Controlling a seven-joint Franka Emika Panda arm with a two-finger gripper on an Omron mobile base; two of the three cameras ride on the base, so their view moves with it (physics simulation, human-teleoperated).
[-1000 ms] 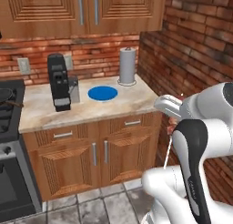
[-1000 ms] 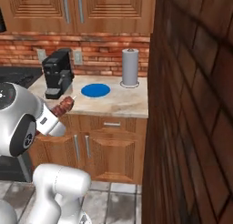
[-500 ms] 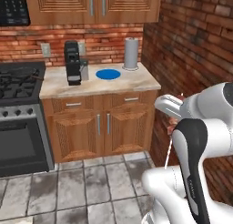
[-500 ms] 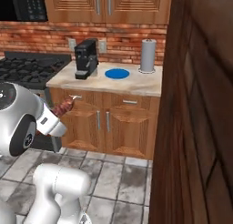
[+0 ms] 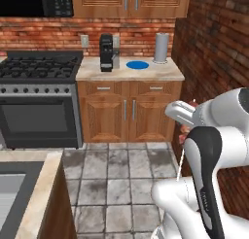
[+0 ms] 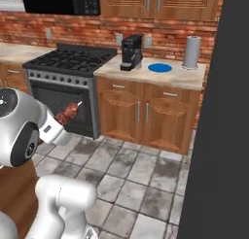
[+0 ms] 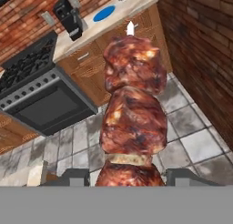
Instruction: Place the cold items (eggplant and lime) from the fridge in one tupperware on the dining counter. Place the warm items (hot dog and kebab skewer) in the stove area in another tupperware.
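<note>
The kebab skewer (image 7: 132, 114), chunks of browned red meat on a pale stick, stands straight up between my gripper's (image 7: 126, 175) two dark fingertips (image 7: 73, 176), and the gripper is shut around its middle. In the right base view the kebab skewer (image 6: 69, 111) pokes out from the white wrist, high above the tiled floor. In the left base view its thin stick (image 5: 180, 161) hangs beside the arm. The tupperware, eggplant, lime and hot dog are out of view.
A black stove (image 5: 39, 68) stands left of a wooden counter (image 5: 160, 76) carrying a coffee machine (image 5: 106, 52), a blue plate (image 5: 137, 65) and a paper towel roll (image 5: 161, 47). A brick wall (image 5: 219, 63) closes the right. A counter corner with a sink (image 5: 29, 194) sits lower left.
The whole picture has shifted as the base backed away: the counter now looks farther off and the stove and floor have come into view. The kebab skewer stays in the gripper.
</note>
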